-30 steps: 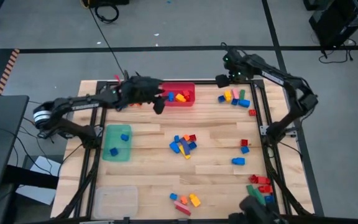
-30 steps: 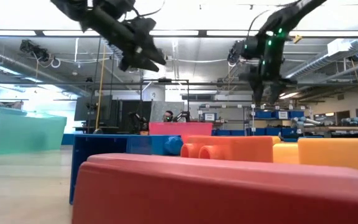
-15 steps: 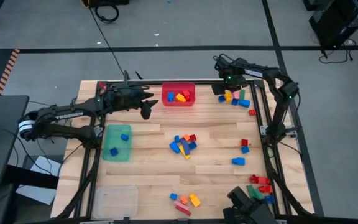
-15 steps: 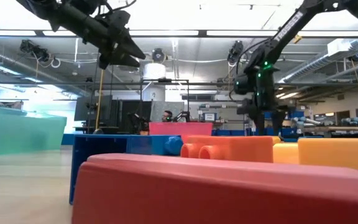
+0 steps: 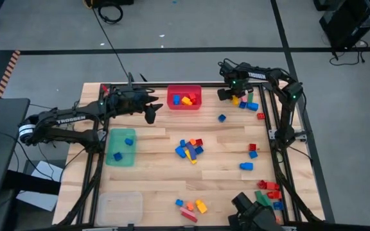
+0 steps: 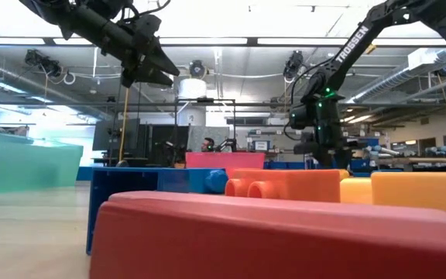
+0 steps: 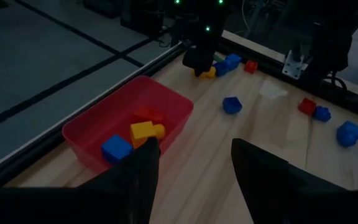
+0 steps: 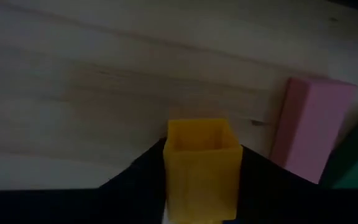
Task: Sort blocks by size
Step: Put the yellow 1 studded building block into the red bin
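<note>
The blocks lie scattered over the wooden table, and one of them, a yellow block, sits between the right gripper's two dark fingers, which press against its sides; the right wrist view shows this grip, with a pink bar just beside the yellow block on the bare wood; from above, the right gripper is down among the cluster of blocks near the table's far right corner, its body only partly hiding what it holds; a lone blue block lies nearby, toward the middle of the table; the left gripper hangs released and empty, its fingers apart, above the table just beside the red bin; the left wrist view alone shows that bin's contents plainly, a blue, a yellow and a red block; the high view shows the red bin at the far edge, a green bin with blue blocks near the left edge, and a clear bin at the near left corner; in the low view large red, blue and orange blocks close to the camera block most of the table.
</note>
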Robot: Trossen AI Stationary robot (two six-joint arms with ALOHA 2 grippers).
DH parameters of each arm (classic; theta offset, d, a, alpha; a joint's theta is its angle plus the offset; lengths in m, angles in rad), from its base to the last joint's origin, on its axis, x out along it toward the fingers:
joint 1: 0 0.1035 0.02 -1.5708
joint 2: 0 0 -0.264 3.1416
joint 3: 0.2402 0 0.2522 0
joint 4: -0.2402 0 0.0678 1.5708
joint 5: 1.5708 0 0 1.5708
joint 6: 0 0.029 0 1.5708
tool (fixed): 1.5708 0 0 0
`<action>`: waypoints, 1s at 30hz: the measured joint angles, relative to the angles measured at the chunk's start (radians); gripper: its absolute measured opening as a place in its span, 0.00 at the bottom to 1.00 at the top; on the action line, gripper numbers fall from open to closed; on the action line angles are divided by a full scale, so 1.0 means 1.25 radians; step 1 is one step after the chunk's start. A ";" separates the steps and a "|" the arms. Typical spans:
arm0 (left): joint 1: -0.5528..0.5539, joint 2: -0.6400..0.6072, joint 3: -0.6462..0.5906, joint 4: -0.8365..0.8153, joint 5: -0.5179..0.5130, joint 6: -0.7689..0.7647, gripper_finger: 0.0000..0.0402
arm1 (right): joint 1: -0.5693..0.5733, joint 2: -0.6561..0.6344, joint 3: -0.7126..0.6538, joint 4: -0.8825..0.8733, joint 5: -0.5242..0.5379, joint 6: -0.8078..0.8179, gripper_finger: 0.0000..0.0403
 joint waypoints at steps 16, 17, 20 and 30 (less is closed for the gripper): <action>0.001 0.001 0.000 0.032 -0.034 0.009 0.52 | 0.173 -0.164 0.202 0.024 -0.026 -0.001 0.35; 0.001 0.001 0.000 0.039 -0.035 0.009 0.52 | 0.191 -0.150 0.242 0.025 -0.024 -0.011 0.35; 0.001 0.001 0.000 0.046 -0.036 0.007 0.52 | 0.236 -0.087 0.357 0.024 -0.018 -0.042 0.35; 0.001 0.004 0.000 0.049 -0.037 0.007 0.52 | 0.296 0.152 0.560 -0.021 -0.016 -0.096 0.35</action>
